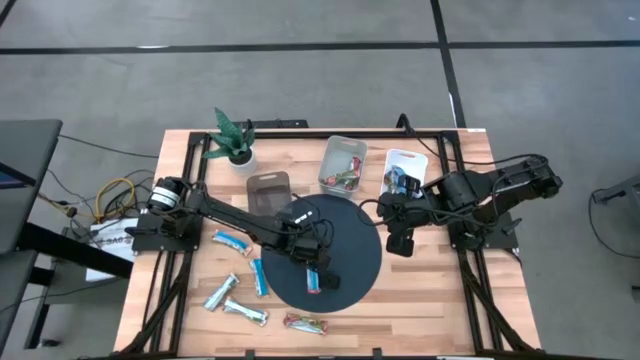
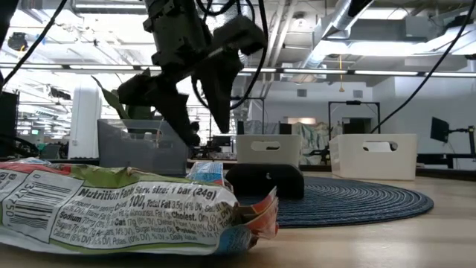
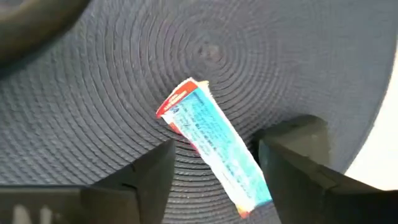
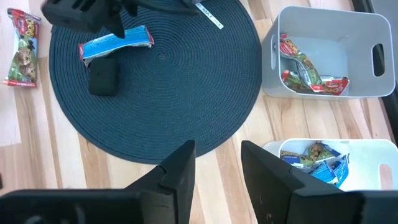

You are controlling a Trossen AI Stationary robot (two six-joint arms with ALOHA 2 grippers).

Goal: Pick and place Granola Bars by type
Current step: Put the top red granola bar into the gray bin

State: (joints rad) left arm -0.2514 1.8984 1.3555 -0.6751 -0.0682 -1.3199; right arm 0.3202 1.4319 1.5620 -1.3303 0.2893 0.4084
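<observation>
Left wrist view, left gripper [image 3: 214,165] fingers spread astride blue bar [image 3: 214,146] on round mat [image 3: 93,112], right gripper [image 4: 217,165] fingers parted.

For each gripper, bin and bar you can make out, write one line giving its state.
Left gripper: open, above the blue bar.
Blue bar: flat on the round mat, not gripped.
Right gripper: open, empty, beside the bins.
Grey bin: open-topped, red-wrapped bars inside.
White bin: open-topped, blue-wrapped bars inside.
Multicoloured bar: lying on the table.
</observation>
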